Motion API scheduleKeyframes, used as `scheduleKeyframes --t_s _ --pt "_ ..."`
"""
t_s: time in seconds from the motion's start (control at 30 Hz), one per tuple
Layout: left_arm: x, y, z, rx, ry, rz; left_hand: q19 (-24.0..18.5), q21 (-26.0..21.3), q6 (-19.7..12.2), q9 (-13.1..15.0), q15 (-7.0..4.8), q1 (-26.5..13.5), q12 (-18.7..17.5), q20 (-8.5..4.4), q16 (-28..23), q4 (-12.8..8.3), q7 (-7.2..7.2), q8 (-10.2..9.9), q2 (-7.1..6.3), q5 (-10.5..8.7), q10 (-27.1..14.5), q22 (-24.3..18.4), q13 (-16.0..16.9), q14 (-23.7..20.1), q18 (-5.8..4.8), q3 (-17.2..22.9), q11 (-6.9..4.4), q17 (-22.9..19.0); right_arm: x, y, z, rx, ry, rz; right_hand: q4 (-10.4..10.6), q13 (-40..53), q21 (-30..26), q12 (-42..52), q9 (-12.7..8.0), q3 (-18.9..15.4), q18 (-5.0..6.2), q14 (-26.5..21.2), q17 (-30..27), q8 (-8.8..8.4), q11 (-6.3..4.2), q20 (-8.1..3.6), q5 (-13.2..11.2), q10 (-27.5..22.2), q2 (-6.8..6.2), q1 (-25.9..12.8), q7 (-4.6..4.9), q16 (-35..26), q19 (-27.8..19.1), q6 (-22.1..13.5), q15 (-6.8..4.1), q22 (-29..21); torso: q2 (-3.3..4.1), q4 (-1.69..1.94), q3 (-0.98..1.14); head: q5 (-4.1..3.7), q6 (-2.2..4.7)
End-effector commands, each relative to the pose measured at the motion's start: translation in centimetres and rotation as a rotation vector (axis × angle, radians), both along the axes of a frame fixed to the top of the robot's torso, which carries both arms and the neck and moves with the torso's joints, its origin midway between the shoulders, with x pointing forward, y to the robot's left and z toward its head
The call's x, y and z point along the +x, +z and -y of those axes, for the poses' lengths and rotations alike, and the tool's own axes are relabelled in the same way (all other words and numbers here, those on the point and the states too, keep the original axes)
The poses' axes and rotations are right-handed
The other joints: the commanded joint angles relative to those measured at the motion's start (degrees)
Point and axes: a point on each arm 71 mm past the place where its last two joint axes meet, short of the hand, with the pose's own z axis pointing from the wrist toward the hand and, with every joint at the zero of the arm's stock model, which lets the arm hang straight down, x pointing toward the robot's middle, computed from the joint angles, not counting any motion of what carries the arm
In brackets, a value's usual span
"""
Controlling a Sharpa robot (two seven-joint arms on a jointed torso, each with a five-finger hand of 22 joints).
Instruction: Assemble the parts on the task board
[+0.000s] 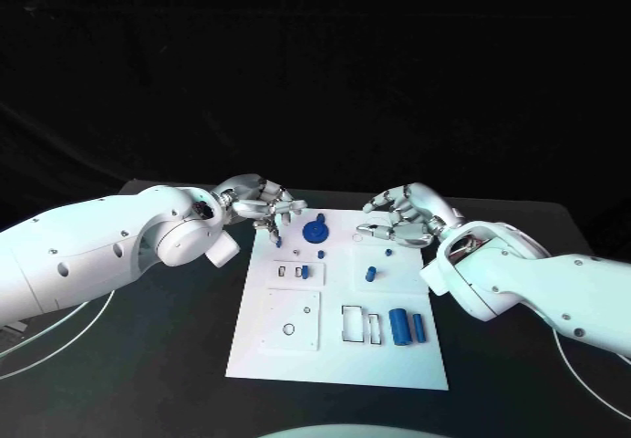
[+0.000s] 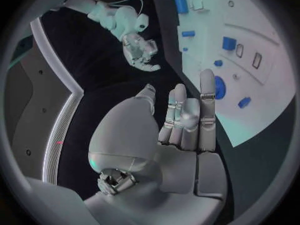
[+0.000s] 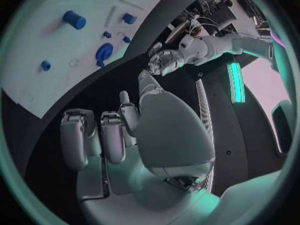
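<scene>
The white task board (image 1: 342, 365) lies in the middle of the black table. Near its far edge stands a round blue disc part (image 1: 317, 230) (image 2: 219, 85) (image 3: 103, 51). Small blue pieces (image 1: 371, 272) sit mid-board, one of them in a slot (image 1: 304, 271). Two blue cylinders (image 1: 408, 328) lie at the near right beside empty frames (image 1: 355, 324). My left hand (image 1: 270, 212) (image 2: 184, 120) hovers over the far left corner, fingers stretched out and empty, just left of the disc. Over the far right corner, my right hand (image 1: 401, 221) (image 3: 106, 135) is loosely bent and holds nothing.
Thin white cables (image 1: 39, 351) loop on the table (image 1: 158, 365) left of the board, and another runs at the right (image 1: 598, 379). Both white forearms flank the board's far half.
</scene>
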Motion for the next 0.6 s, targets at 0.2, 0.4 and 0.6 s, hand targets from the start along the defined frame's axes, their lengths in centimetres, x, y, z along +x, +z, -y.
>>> scheduleKeyframes --t_s 0.2,0.4,0.6 --pt "0.0 -2.5 1.3 0.484 -0.092 -0.095 0.3 9.1 2.8 2.2 -2.17 -2.8 8.0 -1.69 6.0 0.0 -2.77 6.2 0.89 0.25 3.3 7.6 3.4 7.2 -0.10 -1.9 -2.54 10.4 0.3 0.4 2.4 0.098 -0.037 -0.064 0.1 -0.1 -0.1 -0.1 0.0 0.0 0.31 4.6 8.4 0.19 -0.13 0.40 0.5 -0.4 0.43 -0.1 0.01 0.0 2.6 0.5 0.18 11.2 -1.50 0.24 0.65 0.40 -1.19" --pt "0.5 -3.0 2.5 0.646 -0.116 -0.074 1.8 12.7 3.6 3.5 -2.87 -4.9 11.7 -2.34 7.4 0.0 -3.62 8.2 1.34 0.08 6.3 12.4 7.7 8.8 -0.74 -3.6 -3.30 13.3 0.5 0.3 3.2 0.082 -0.056 -0.069 0.1 -0.1 -0.1 -0.2 0.0 -0.1 0.31 4.5 8.4 0.19 -0.13 0.40 0.6 -0.4 0.43 -0.1 0.02 -0.1 2.6 0.4 0.18 11.2 -1.87 0.47 0.89 0.43 -1.65" --pt "1.2 -3.0 3.8 0.726 -0.136 -0.057 2.5 14.2 3.7 4.1 -3.13 -6.0 12.8 -2.57 7.9 0.0 -3.92 9.0 1.90 0.22 7.2 14.4 9.2 9.4 -1.03 -4.6 -3.58 14.5 0.7 0.2 3.6 0.066 -0.068 -0.073 0.1 -0.1 0.0 -0.2 0.0 -0.1 0.30 4.5 8.4 0.19 -0.13 0.39 0.7 -0.4 0.41 -0.1 0.02 -0.1 2.6 0.4 0.18 11.2 -1.84 0.58 0.93 0.62 -1.74"
